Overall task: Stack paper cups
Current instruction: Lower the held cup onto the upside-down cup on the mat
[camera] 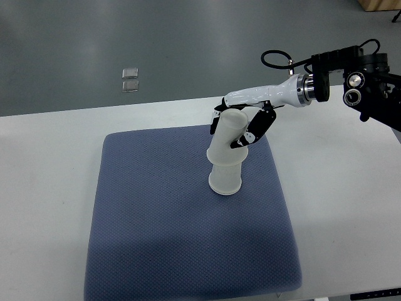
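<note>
The right hand (241, 128) grips the upper paper cup (229, 138), which sits upside down, slightly tilted, on the lower paper cup (225, 179). Both stand toward the back right of the blue mat (156, 238) on the white worktop (44, 188).

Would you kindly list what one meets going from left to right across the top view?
Two small clear squares on the floor → blue mat → stacked paper cups → right hand gripping the upper cup → black wrist and arm.
</note>
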`<state>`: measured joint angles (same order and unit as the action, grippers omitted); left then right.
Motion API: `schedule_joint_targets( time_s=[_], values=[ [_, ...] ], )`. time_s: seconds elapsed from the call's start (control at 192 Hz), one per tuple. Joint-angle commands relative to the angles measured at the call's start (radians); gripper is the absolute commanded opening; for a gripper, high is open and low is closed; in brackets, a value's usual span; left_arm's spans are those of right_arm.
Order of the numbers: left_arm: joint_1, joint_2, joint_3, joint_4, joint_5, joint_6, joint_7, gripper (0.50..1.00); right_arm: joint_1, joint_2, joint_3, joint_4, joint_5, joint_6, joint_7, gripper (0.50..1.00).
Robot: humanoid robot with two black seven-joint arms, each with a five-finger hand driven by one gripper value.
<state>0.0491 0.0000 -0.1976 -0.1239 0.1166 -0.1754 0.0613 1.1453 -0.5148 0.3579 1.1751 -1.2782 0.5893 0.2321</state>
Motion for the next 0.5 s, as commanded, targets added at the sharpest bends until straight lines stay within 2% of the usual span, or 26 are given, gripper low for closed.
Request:
schedule_joint_targets(
  time_s=[0.0,0.495],
  values=[
    [0.000,0.000,0.000,0.000,0.000,0.001,0.000,1.000,0.001,-0.001,0.003,0.000,0.000,0.003,0.001,0.552],
    [0.000,0.000,0.000,0.001,0.000,0.001,0.000,1.000,0.014,-0.007,0.015,0.002,0.008,0.009,0.003,0.558]
  ],
)
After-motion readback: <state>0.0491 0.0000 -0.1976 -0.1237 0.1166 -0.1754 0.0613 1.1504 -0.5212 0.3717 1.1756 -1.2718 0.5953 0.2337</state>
